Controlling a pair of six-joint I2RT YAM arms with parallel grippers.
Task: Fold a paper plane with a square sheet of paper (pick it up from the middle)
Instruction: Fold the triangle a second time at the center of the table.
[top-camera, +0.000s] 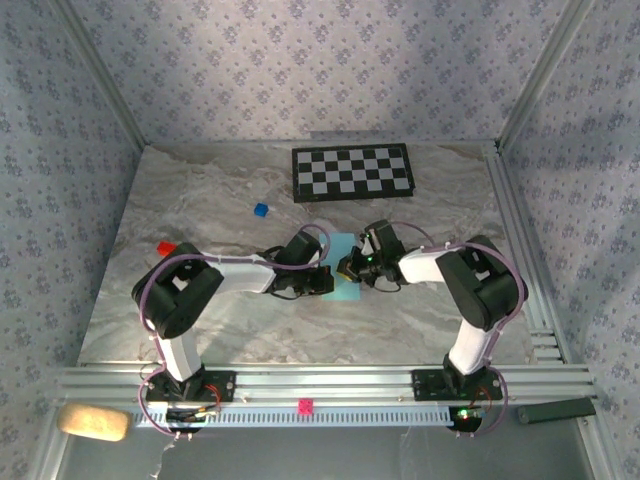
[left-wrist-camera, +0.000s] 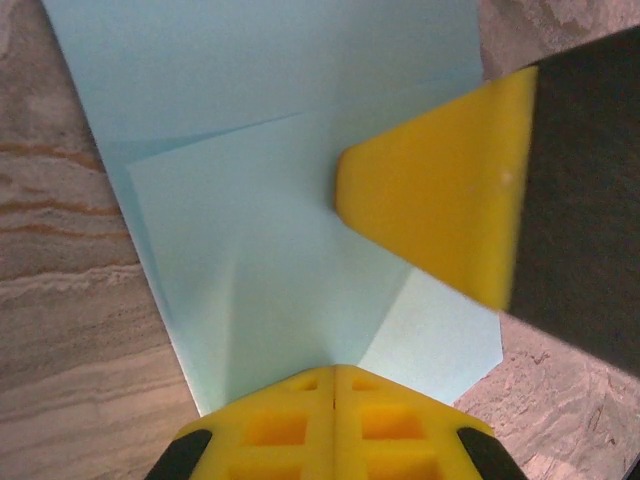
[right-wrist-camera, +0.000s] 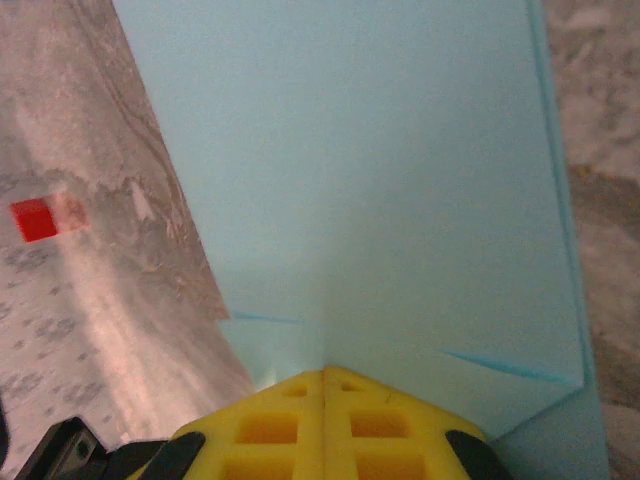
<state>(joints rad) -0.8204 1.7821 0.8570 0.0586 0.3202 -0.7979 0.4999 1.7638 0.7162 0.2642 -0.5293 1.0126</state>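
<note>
The light-blue square sheet of paper (top-camera: 345, 247) lies flat on the marble table (top-camera: 210, 327) between the two arms, partly folded. In the left wrist view a folded-over flap (left-wrist-camera: 260, 250) lies on the lower layer of the paper (left-wrist-camera: 250, 60). My left gripper (left-wrist-camera: 335, 368) is shut, its tip resting on the flap's near end. My right gripper (right-wrist-camera: 323, 370) is also shut, with its tip down on the paper (right-wrist-camera: 380, 180). Its yellow fingers (left-wrist-camera: 430, 200) reach in from the right and touch the flap's edge. In the top view the left gripper (top-camera: 325, 282) and right gripper (top-camera: 349, 268) nearly meet over the sheet.
A black-and-white checkerboard (top-camera: 352, 171) lies at the back of the table. A small blue cube (top-camera: 261, 210) sits left of it, and a red cube (top-camera: 165, 247) near the left arm's elbow. A pink cube (top-camera: 305, 405) rests on the front rail.
</note>
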